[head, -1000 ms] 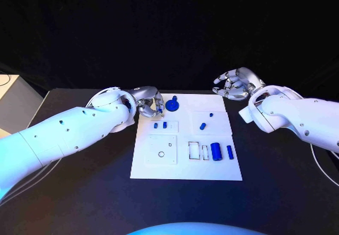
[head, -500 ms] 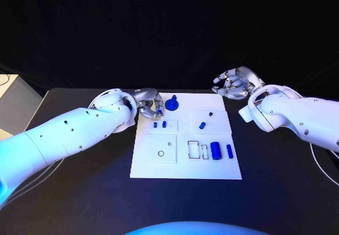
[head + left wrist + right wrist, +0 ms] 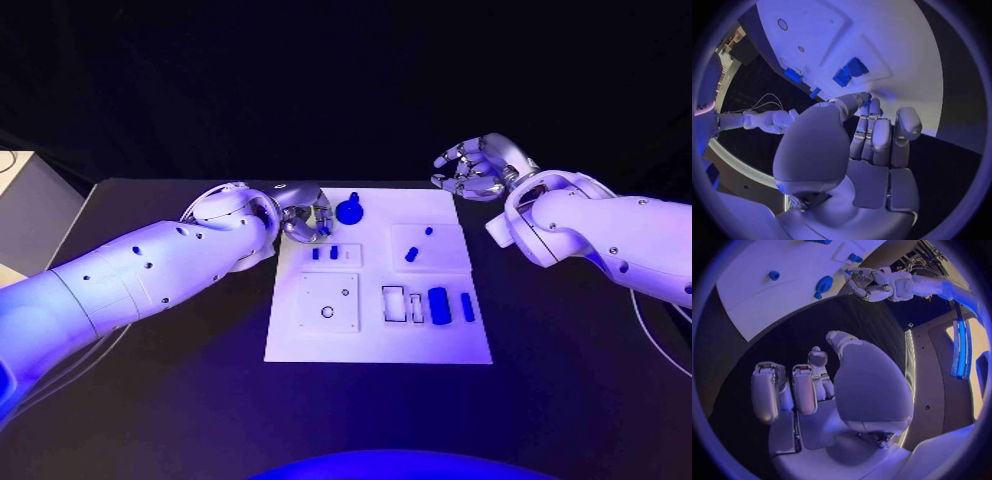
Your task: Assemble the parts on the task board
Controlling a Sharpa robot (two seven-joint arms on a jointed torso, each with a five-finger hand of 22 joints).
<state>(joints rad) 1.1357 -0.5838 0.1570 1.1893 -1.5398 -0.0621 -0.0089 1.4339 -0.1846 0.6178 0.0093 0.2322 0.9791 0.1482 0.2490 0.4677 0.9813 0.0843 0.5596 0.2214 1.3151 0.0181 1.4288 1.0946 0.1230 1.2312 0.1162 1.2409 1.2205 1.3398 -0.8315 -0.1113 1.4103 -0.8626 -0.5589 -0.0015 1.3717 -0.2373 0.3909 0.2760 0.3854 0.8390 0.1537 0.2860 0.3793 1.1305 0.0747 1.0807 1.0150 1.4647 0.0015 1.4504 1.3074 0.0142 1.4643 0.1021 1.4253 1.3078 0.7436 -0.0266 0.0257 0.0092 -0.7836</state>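
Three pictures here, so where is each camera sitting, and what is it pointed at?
Head view: on the robot's head, looking down at the task board; both arms come in, left hand and right hand.
Left wrist view: behind the left hand, facing the board.
Right wrist view: behind the right hand, facing the board's edge.
Shared: both wrist views show the board's blue parts.

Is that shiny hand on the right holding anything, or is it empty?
Empty. The right hand hovers above the table past the task board's far corner, fingers apart and loosely curled; its wrist view shows nothing in its palm.
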